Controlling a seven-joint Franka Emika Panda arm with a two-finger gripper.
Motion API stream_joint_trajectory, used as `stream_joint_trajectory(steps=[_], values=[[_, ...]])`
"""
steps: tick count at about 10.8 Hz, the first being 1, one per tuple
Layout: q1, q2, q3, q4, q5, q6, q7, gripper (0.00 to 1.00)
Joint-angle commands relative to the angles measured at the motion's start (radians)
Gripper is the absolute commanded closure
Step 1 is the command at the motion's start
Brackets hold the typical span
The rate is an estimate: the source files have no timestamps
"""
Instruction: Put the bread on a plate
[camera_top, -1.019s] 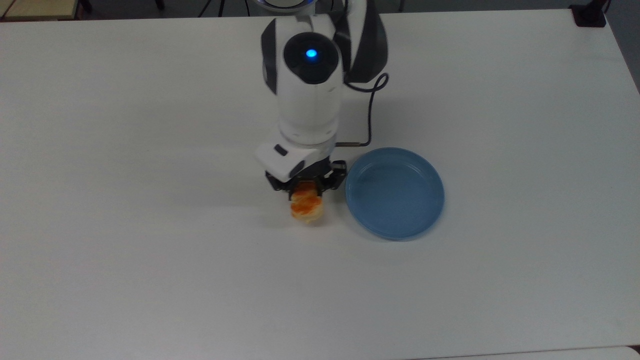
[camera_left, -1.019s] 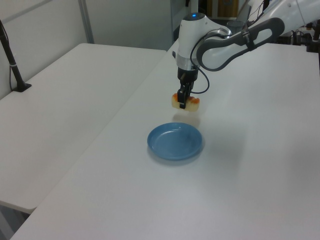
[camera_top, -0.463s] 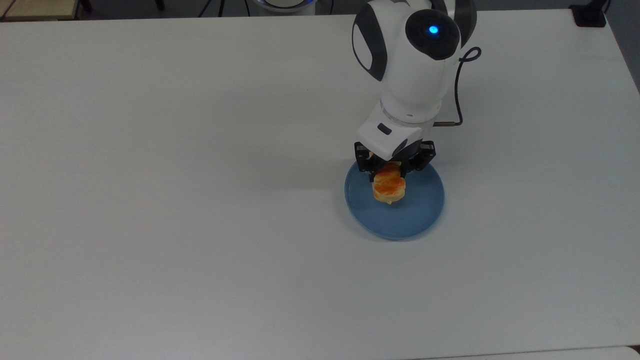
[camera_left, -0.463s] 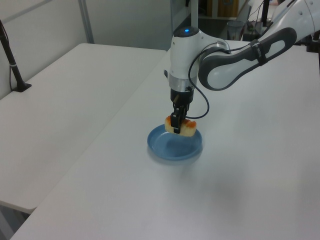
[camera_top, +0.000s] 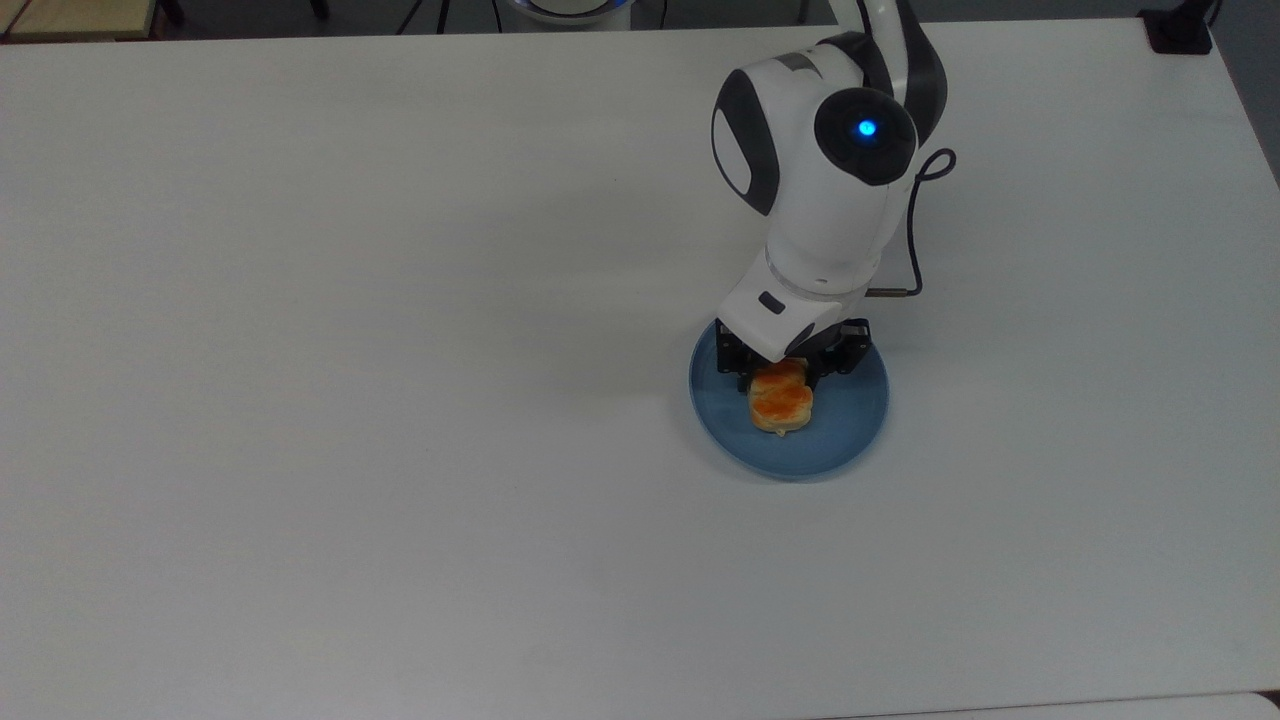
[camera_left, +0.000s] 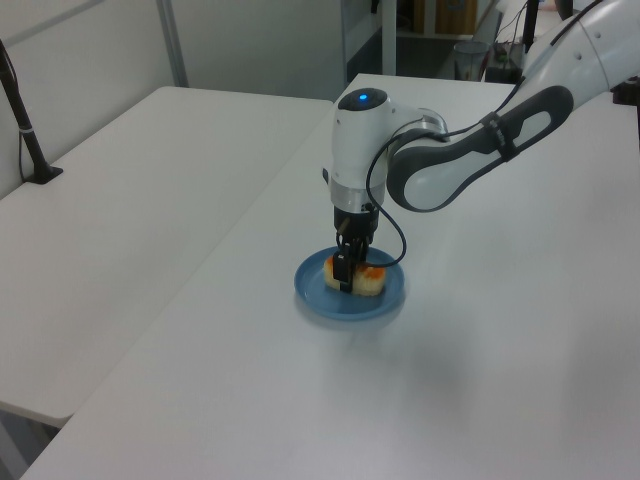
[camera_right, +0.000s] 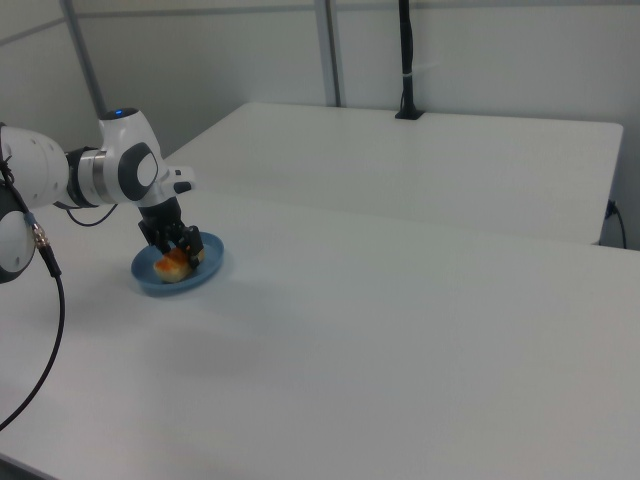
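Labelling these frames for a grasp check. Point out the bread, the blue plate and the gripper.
bread (camera_top: 783, 405): top view, on its orange-brown glazed top.
blue plate (camera_top: 850, 420): top view, on the bare floor near the top view's right rim.
gripper (camera_left: 345, 272): left view, midway between its fingertips, at the bread.

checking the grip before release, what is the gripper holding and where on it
The gripper had the bread by its long sides near one end and is now opening to release it, low over the plate.

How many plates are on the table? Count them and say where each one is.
1. The blue plate lies on the white table, under the gripper, which is opening around the bread inside the plate's rim.
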Motion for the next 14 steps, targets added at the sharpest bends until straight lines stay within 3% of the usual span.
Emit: stream_joint_trajectory(steps=[1,5,9,11,14], values=[[0.011,-0.078,-0.020,0.013,-0.016,-0.026,0.025,0.00],[-0.068,-0.222,-0.023,-0.012,-0.022,-0.211,-0.047,0.00],[-0.247,-0.483,-0.019,-0.141,-0.013,-0.397,-0.289,0.00],[-0.280,-0.552,-0.020,-0.144,0.008,-0.490,-0.294,0.00],[-0.315,-0.583,-0.022,-0.138,0.082,-0.530,-0.294,0.00]])
